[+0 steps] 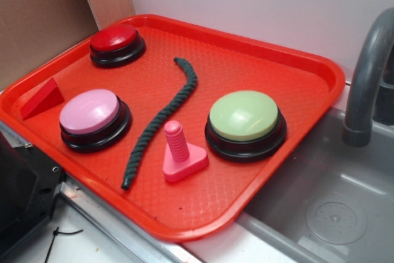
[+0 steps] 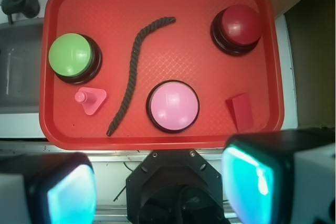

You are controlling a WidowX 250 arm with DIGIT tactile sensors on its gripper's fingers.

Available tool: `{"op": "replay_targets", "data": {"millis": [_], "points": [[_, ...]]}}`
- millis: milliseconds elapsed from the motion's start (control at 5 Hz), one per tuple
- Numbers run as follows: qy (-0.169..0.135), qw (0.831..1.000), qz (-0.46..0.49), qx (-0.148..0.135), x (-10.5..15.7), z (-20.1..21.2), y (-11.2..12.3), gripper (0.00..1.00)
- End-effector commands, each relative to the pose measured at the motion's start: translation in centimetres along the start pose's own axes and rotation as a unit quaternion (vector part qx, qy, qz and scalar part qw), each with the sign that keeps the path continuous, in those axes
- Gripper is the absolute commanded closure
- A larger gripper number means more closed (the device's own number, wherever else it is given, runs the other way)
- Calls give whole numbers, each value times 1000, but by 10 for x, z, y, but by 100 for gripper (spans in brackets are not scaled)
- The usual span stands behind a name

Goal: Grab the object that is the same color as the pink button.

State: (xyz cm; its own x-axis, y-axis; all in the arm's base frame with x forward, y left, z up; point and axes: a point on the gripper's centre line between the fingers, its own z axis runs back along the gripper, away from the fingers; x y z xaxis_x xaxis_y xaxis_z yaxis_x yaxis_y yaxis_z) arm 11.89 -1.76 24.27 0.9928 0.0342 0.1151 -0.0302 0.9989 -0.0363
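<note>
The hot-pink screw-like peg (image 1: 180, 152) stands upright on its triangular base at the tray's front, between the dark green rope and the green button; it also shows in the wrist view (image 2: 90, 99). The pink button (image 1: 93, 117) with a black base sits at the tray's left front, and in the wrist view (image 2: 173, 106) it lies near the tray's near edge. My gripper (image 2: 160, 190) is open and empty, high above and behind the tray's near edge, its fingers (image 2: 252, 182) wide apart. The gripper does not show in the exterior view.
A red tray (image 1: 289, 121) holds a red-topped button (image 1: 117, 44), a light-green-topped button (image 1: 245, 122), a dark green rope (image 1: 161, 118) and a red wedge (image 1: 42, 98). A grey sink (image 1: 332, 207) with a faucet (image 1: 366, 78) lies right of the tray. The robot base (image 2: 176, 187) is below the gripper.
</note>
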Motion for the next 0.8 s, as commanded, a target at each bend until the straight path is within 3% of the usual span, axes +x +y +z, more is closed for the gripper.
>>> {"op": "replay_targets", "data": {"millis": [0, 200, 600], "points": [[0, 1000, 0, 0, 0, 0, 0, 0], [-9, 1000, 16, -7, 8, -13, -10, 0], [-32, 994, 86, -51, 22, -48, -34, 0]]}}
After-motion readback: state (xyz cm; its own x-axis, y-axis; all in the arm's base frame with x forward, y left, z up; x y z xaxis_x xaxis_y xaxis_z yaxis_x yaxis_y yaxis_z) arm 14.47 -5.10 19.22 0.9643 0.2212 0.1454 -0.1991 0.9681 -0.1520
